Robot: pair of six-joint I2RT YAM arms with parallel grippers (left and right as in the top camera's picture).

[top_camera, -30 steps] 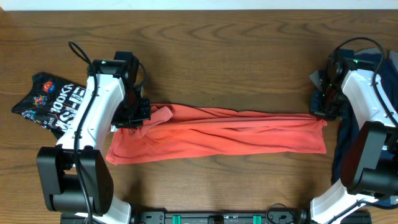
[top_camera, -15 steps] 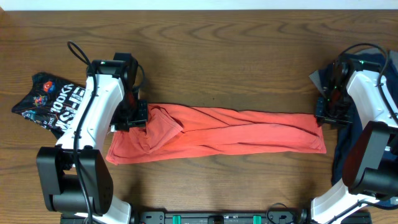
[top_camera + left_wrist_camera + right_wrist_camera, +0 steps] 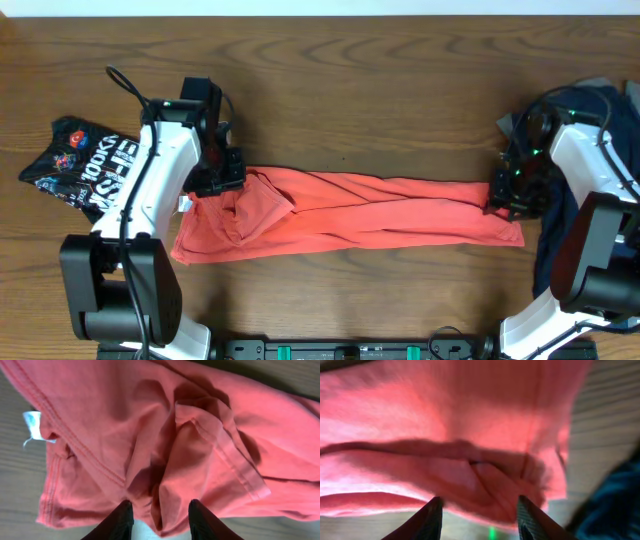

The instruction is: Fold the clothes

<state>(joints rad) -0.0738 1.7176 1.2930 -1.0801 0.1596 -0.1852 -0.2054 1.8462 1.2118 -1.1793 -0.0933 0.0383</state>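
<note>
**Station status: coral-red T-shirt laid as a band, both grippers at its ends**

**1. Edges and free room**
- The coral-red T-shirt (image 3: 380, 215) lies across the middle of the table (image 3: 350, 90) as a long, narrow, creased band running left to right.
- Its near long edge is fairly straight. Its far edge runs fairly straight between the two ends.
- Bare wood shows along the whole far side of the band, and a narrower strip shows along the near side.
- The black printed garment (image 3: 85, 165) lies crumpled to the left, apart from the shirt.
- The navy garment (image 3: 548, 245) lies at the right table edge, just beside the shirt's right end and partly under the right arm.

**2. Arm pose**
- The left arm reaches forward and inward. The left gripper (image 3: 222, 182) sits over the far-left corner of the band.
- The right arm bends inward. The right gripper (image 3: 503, 197) sits over the band's right end.

**3. Claw state**
- Left: the fingers (image 3: 121, 521) stand apart, with a raised fold of red cloth between them. A sleeve hem lies just ahead, and a white label (image 3: 33, 427) sticks out at the shirt's left edge.
- Right: the fingers (image 3: 431, 519) stand apart over a bunched ridge of red cloth. This view is blurred, so contact with the cloth cannot be confirmed.
</note>
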